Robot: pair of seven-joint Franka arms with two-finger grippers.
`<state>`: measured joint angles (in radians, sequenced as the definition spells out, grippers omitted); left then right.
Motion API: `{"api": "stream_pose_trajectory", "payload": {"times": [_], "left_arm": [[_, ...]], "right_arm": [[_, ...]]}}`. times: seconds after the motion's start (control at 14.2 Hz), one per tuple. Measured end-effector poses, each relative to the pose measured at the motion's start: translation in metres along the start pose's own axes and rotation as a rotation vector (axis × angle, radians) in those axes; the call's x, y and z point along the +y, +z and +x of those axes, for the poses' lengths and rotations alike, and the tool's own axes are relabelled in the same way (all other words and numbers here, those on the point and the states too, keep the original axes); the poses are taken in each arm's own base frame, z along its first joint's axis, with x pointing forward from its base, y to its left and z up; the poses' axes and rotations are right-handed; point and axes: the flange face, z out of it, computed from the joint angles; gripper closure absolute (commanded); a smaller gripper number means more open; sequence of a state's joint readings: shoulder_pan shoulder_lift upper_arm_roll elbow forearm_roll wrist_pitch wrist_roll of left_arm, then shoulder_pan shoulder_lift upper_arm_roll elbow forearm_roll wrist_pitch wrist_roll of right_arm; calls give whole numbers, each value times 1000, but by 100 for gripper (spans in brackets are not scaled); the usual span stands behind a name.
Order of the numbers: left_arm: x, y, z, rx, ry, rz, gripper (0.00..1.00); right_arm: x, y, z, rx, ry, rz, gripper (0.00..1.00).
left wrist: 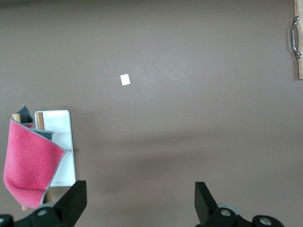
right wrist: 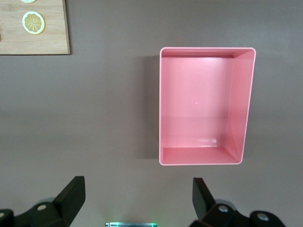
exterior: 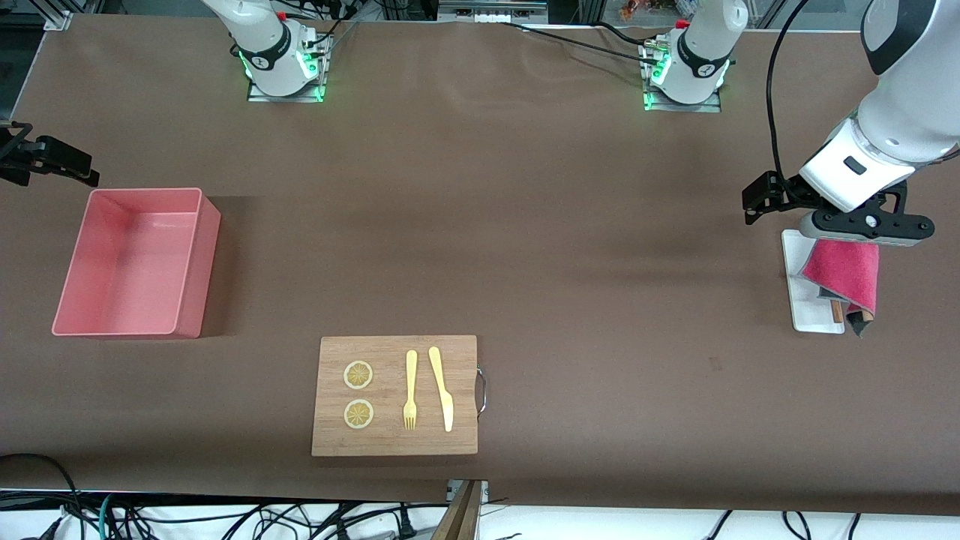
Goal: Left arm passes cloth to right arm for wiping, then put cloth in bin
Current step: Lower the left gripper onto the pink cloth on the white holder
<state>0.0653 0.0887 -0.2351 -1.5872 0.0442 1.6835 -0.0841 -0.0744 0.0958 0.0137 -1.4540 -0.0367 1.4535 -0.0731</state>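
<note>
The magenta cloth [exterior: 844,271] with a grey underside hangs folded over thin wooden pieces on a small white tray [exterior: 804,311] at the left arm's end of the table. The left arm's crossbar [exterior: 874,223] hovers high above it. In the left wrist view the cloth [left wrist: 29,165] lies beside the left gripper [left wrist: 140,189], which is open with only bare table between its fingers. The right gripper [right wrist: 137,189] is open and holds nothing, high above the table beside the pink bin [right wrist: 241,109]. The bin [exterior: 191,281] stands at the right arm's end and has nothing in it.
A wooden cutting board [exterior: 395,442] with a metal handle lies nearer the front camera, mid-table. It carries two lemon slices [exterior: 358,375], a yellow fork [exterior: 410,390] and a yellow knife [exterior: 442,390]. A small white tag [left wrist: 125,79] lies on the brown table.
</note>
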Motion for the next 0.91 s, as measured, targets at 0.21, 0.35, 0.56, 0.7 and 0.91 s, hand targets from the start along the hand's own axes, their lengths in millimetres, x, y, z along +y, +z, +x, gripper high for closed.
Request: {"api": "stream_pose_trajectory", "payload": {"times": [0.21,0.35,0.56,0.7,0.91], "left_arm": [[-4,0,0,0,-7,0,0],[-6,0,0,0,-11,0,0],[-6,0,0,0,-11,0,0],[-6,0,0,0,-11,0,0],[-6,0,0,-3,-11,0,0]], "right_arm": [[0,0,0,0,0,0,0],[0,0,0,0,0,0,0],[0,0,0,0,0,0,0],[0,0,0,0,0,0,0],[0,0,0,0,0,0,0]]}}
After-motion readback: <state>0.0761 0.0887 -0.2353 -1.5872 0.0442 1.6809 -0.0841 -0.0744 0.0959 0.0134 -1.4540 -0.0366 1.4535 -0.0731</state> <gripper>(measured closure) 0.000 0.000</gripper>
